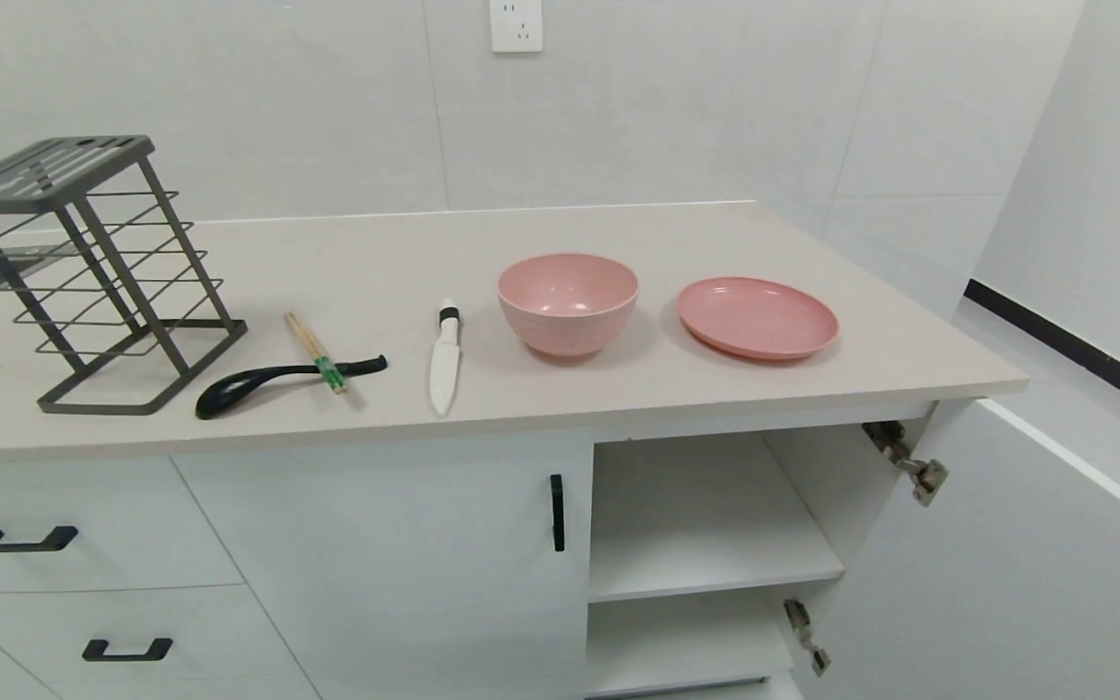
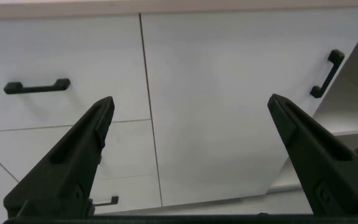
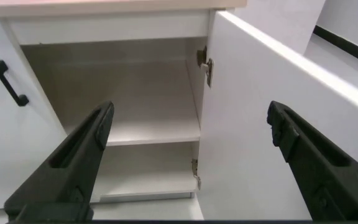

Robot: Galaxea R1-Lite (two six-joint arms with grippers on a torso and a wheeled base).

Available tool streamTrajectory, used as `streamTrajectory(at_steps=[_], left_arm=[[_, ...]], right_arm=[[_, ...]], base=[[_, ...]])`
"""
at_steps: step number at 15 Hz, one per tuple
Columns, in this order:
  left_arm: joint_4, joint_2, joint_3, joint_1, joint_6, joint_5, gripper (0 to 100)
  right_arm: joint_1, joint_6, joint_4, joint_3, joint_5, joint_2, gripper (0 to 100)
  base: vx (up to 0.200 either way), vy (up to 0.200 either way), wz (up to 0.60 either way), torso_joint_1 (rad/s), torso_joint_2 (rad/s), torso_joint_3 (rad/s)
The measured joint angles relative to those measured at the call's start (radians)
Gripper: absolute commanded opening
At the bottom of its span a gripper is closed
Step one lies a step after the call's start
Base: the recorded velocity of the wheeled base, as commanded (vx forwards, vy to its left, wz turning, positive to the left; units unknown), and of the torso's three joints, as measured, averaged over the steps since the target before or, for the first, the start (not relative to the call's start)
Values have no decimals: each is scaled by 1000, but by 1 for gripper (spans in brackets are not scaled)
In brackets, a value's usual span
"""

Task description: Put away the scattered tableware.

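Tableware on the table and the two tools below it. The beige table [image 1: 618, 233] carried five loose pieces in a row near its front edge. From the robot's left to its right these were a black spoon [image 1: 278, 381], a pair of chopsticks [image 1: 315, 352], a white knife [image 1: 444, 358], a pink bowl [image 1: 568, 301] and a pink plate [image 1: 756, 317]. The chopsticks lay across the spoon's handle and touched it. The knife lay flat between the spoon and the bowl, with its black collar toward the wall and its tip toward the front edge. The bowl stood upright, just beside the plate and not touching it. A dark wire rack [image 1: 84, 272] stood on the table's left end, near the spoon's scoop.

Under the table, the right-hand cabinet door [image 1: 1056, 544] stood swung open, showing two bare white shelves [image 1: 706, 554]. The middle door [image 1: 395, 564] was closed, with drawers [image 1: 84, 525] to its left.

The left tool [image 2: 191, 102] was released, its two dark fingers spread wide with nothing between them. It faced the closed door and the drawer fronts. The right tool [image 3: 190, 109] was likewise released and held nothing, and it faced the open compartment and its shelves. Both tools sat in front of the cabinet, below the table's top. All the tableware therefore lay above them and well apart, and neither tool touched any piece.
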Motion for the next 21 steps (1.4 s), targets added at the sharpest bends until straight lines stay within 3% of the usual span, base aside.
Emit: streamTrajectory(at_steps=[14, 21], left_arm=[[0, 1, 0, 0, 6, 3, 100], [1, 1, 0, 0, 6, 3, 100]], right_arm=[[0, 1, 1, 0, 1, 1, 100], [0, 1, 1, 0, 1, 1, 100]], base=[[0, 0, 0, 242, -512, -278], [0, -86, 0, 53, -106, -54]])
